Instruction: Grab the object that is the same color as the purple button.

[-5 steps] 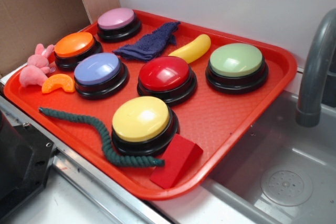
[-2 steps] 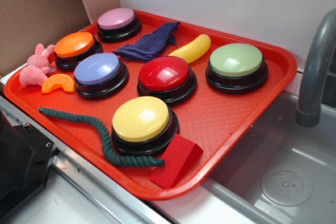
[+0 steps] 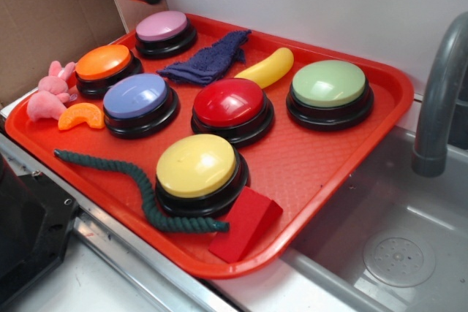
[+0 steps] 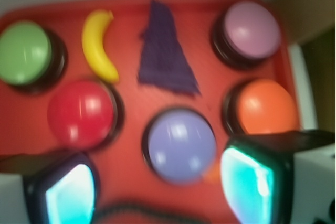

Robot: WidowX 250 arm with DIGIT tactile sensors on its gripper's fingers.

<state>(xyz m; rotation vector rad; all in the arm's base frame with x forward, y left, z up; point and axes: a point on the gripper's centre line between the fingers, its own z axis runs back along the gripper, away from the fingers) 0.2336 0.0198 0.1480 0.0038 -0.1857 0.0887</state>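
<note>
Overhead, the pincer (image 4: 157, 187) hangs open and empty, while the rag (image 3: 206, 61) lies near the tray's (image 3: 314, 173) far edge beside the banana (image 3: 267, 68), which a careless descent might snag.

A yellow banana (image 3: 268, 68), green rope (image 3: 139, 189), red block (image 3: 246, 223) and orange slice (image 3: 81, 115) lie on the red tray (image 3: 322, 162).

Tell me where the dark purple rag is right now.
In the exterior view the dark purple rag lies at the back of the red tray, between the pink-purple button and the yellow banana.
</note>
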